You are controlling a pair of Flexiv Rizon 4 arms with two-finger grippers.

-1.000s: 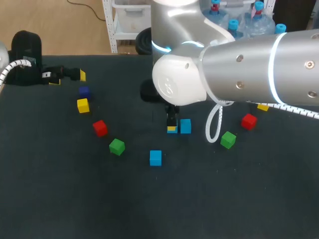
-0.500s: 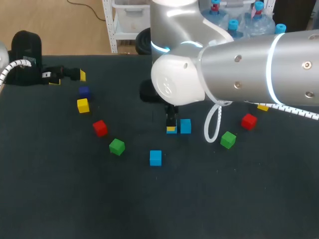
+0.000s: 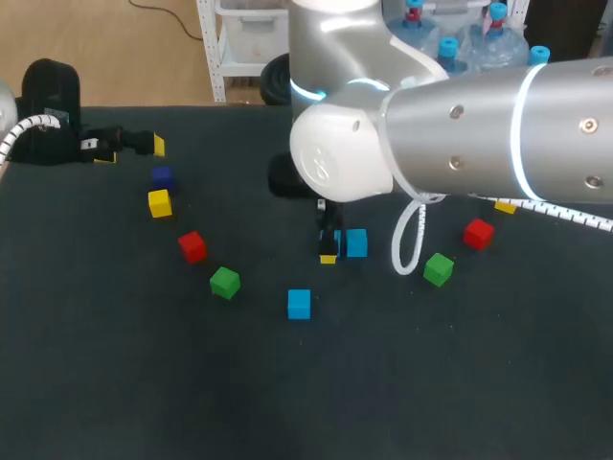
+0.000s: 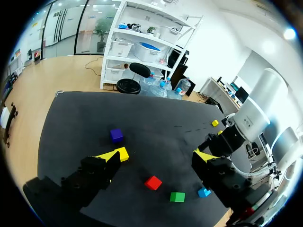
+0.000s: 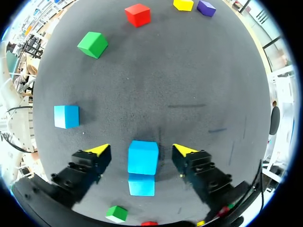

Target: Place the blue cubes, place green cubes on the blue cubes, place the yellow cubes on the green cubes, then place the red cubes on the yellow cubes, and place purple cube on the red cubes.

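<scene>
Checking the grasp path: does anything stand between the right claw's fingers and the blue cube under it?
Nothing visible does. The blue cube lies between the right claw's open fingers, bare table on both sides. A second blue cube sits close to the right of it.

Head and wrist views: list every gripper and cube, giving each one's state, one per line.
two blue cubes: side by side, unstacked
right gripper: open, that pair between its fingers
left gripper: open, empty
third blue cube: lying alone
green cubes: both loose, unstacked
red cubes: both loose, unstacked
yellow cubes: loose, unstacked
purple cube: loose, unstacked
</scene>
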